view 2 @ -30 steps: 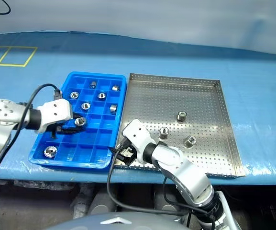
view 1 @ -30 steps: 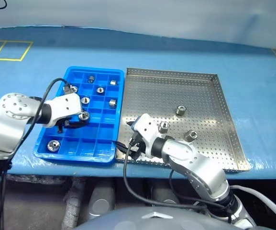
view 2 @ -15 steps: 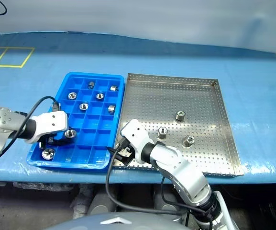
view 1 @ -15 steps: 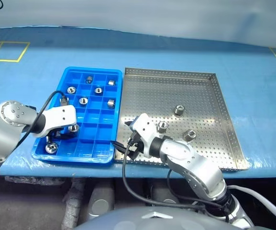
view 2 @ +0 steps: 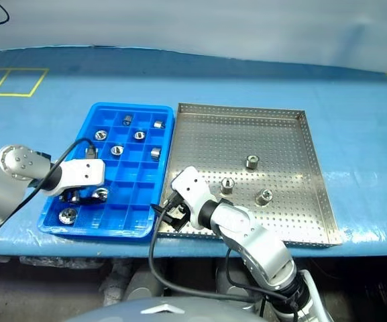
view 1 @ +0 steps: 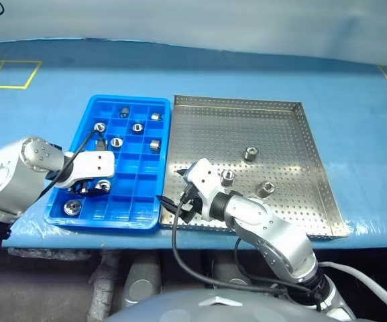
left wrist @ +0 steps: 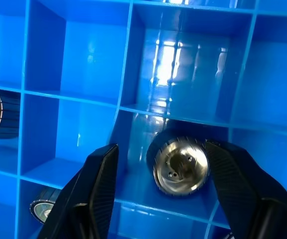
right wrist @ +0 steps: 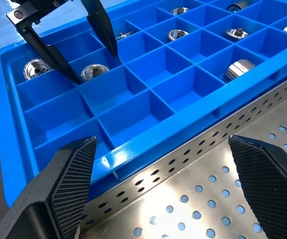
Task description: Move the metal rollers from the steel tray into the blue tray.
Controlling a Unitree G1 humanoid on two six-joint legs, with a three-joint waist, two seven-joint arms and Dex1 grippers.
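Metal rollers sit in two places: three (view 1: 249,153) rest on the perforated floor of the steel tray (view 1: 314,154), toward its middle, and several lie in separate compartments of the blue tray (view 1: 129,212), which lies just beside the steel tray's left rim. The left gripper (left wrist: 158,169) reaches down into a compartment near the blue tray's front left corner, its black fingers (left wrist: 99,189) apart, one on each side of a roller (left wrist: 180,167) lying on the compartment floor; neither finger seems to press on it, so the step in hand appears to be the release. To finish it well, the fingers should probably part a little wider and lift straight up, clear of the dividers, so the roller is not dragged out or tipped into the neighbouring cell. The right gripper (right wrist: 160,184) hovers over the front left corner of the steel tray with its fingers wide apart and nothing between them.
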